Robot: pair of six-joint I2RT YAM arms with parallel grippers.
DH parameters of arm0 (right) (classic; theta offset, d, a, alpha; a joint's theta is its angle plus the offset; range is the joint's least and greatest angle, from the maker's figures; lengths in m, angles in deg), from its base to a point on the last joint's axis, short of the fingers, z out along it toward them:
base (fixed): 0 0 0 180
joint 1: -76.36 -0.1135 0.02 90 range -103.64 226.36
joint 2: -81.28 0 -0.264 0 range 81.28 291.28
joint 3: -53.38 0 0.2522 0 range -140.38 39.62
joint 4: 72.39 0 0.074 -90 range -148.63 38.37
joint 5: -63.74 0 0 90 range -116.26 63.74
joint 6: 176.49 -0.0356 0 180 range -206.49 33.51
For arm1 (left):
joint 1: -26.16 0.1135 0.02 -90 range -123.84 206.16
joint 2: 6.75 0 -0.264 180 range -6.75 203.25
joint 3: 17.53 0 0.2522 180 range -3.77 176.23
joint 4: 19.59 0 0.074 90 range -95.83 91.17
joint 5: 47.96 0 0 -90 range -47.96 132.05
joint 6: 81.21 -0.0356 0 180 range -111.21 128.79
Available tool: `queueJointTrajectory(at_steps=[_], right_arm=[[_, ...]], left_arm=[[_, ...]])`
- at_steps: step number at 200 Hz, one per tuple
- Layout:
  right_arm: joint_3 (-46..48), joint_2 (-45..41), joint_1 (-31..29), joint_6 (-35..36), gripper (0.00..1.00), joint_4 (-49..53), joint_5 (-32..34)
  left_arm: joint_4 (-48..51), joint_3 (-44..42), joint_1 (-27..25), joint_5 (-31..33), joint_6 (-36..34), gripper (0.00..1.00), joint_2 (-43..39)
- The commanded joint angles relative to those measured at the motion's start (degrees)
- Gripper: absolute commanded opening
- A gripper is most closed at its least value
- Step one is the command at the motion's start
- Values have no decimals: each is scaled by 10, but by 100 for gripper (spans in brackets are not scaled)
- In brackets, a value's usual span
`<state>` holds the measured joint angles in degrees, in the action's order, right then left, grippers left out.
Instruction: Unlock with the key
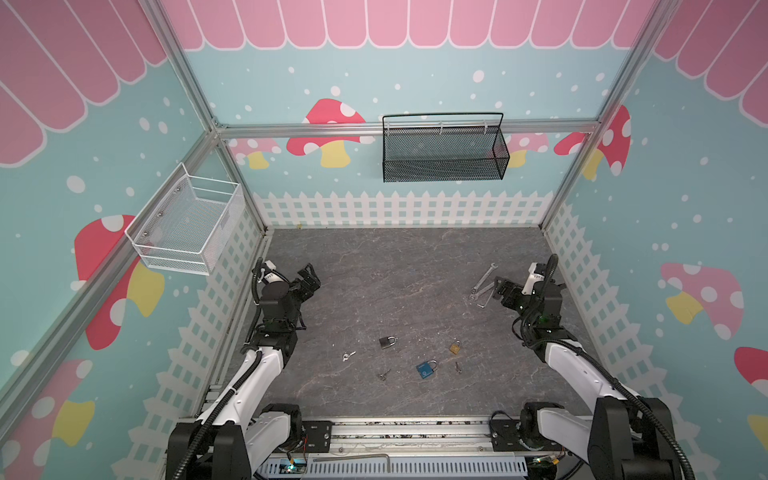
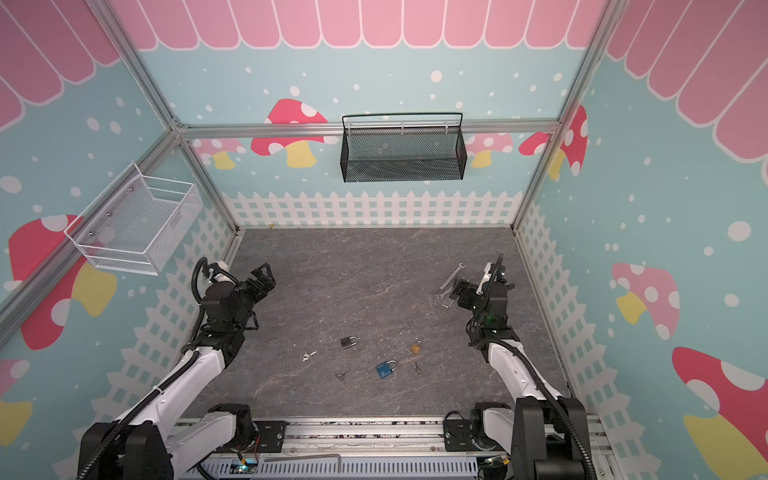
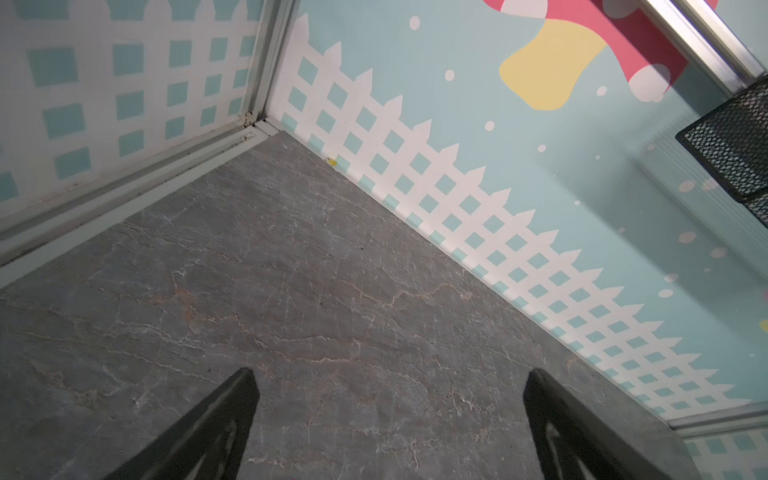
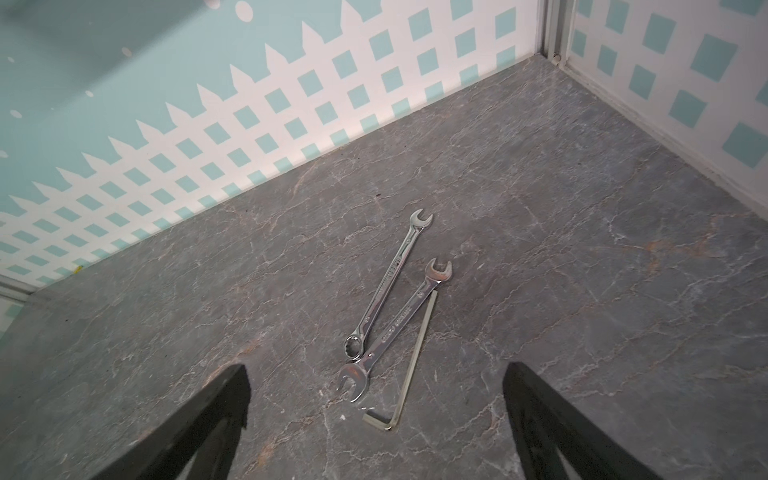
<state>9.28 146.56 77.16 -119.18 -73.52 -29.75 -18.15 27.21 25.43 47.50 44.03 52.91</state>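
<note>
From where I stand, the job looks not yet begun. The left gripper [image 1: 311,277] hangs over a bare stretch of the grey marbled tabletop [image 1: 395,257] with its jaws spread wide and nothing between them. The right gripper [image 1: 496,289] is just as wide and just as empty, poised above a pair of shiny steel spanners [image 4: 388,280] and a bent steel hex key [image 4: 417,357], none of which belong to this task. The things that matter lie well apart from both grippers, near the front edge of the table: a dark grey steel padlock [image 1: 387,342], a small brass padlock [image 1: 455,347] and a blue padlock [image 1: 426,369]. All three appear to have their shackles seated, though they are too small to be sure. Three loose keys are scattered among them: a bright silver key [image 1: 348,355] out to the left, a small dark key [image 1: 383,375] beside the blue padlock, and a second dark key [image 1: 458,367] just below the brass one. I cannot tell which key fits which lock. Everything remains to be done: picking up a key, steadying a lock, inserting and turning.
</note>
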Motion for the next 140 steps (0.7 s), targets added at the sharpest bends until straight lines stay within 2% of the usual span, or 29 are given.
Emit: queueJointTrajectory(at_steps=[1,42,88,140], right_arm=[[-40,14,3,-16,98,78,-48],[-93,56,-9,0,98,148,-116],[-150,101,-62,26,98,260,-112],[-171,108,-142,33,98,369,-93]], left_arm=[[82,34,-12,-53,29,100,3],[143,64,-106,-34,-5,100,4],[144,73,-207,-19,11,100,30],[147,92,-323,-26,35,100,81]])
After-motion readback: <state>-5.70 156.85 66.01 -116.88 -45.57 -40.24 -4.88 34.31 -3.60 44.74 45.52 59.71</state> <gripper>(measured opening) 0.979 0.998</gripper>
